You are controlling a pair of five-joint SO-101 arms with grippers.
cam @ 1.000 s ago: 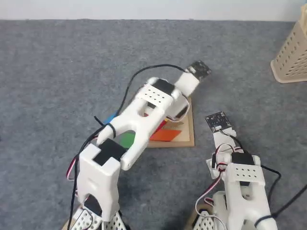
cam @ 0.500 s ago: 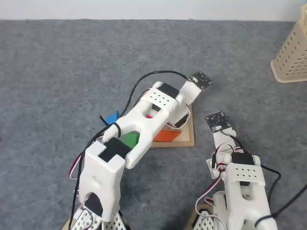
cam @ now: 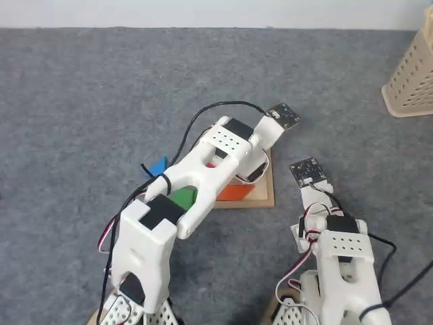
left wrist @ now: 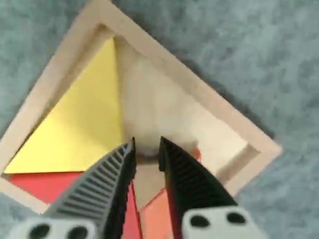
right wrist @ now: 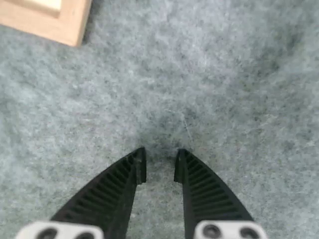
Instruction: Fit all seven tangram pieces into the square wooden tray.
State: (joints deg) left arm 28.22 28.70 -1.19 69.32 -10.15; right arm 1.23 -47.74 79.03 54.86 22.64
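Wooden tray point(left wrist: 189, 84), yellow triangle point(left wrist: 79, 119) inside, blue piece point(cam: 157, 166) outside

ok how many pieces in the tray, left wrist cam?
3: yellow triangle along the tray rim, red piece beside it, orange piece next to the red. The left gripper may hide more.

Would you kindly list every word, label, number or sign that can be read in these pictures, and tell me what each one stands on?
No text can be read in these pictures.
The wooden tray and the yellow piece are plain, with no print.
The circuit board on one arm's wrist carries marks too small to read.
The perforated beige stand shows holes but no lettering.
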